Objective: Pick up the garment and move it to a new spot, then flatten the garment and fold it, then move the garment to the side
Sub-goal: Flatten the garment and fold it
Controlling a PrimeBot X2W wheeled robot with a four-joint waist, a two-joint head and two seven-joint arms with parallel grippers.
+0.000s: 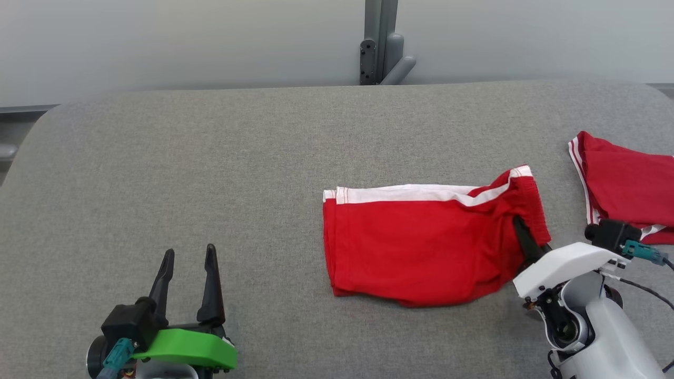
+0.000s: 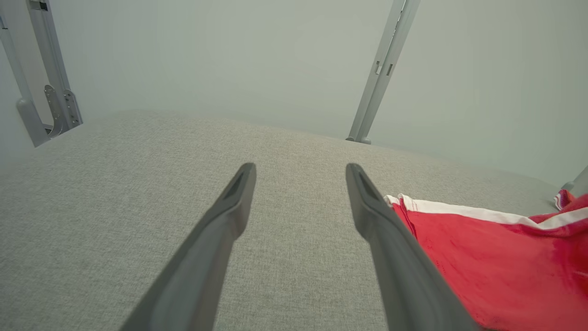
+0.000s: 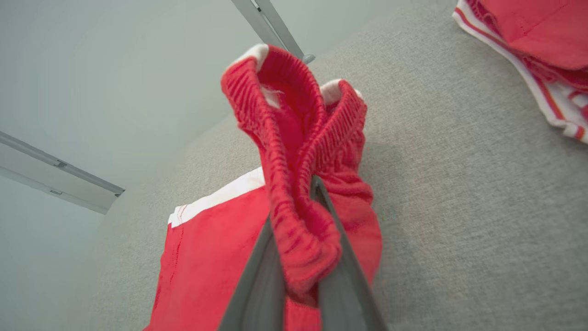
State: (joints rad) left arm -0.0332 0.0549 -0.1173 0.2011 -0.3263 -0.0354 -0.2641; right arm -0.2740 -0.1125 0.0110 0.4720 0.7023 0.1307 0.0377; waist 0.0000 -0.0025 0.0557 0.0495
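Pinching a gathered fold of the ribbed band (image 3: 294,138), the right gripper (image 3: 298,197) had its fingers (image 3: 344,303) drawn almost together. Cloth bulged out between them and rose past the tips in a loose loop. From that pinch the red garment (image 1: 421,242) fell away to the left of the fingers. The held end was lifted and bunched, while the rest lay flat on the grey table (image 1: 210,158), with a white stripe along the far edge and the hem end farthest from the tips. It looked already doubled over, though how many layers the pinch took in could not be told.

Judged from this, the cloth was light, soft and limp. It would keep no shape of its own and would sag and drag from any single hold, and a thin layer could slip out of a narrow pinch. The thick elastic band seemed the surest place to grip, since it bunches and gives the fingers something to bite. For a tidy carry, a second hold at the hem end would likely keep the fold from opening.

The left gripper (image 1: 189,251) sat well to the left of the garment, fingers spread wide with nothing between them, pointing away over the table. On the right gripper's outer side, a second garment (image 1: 626,195) lay apart from the first.
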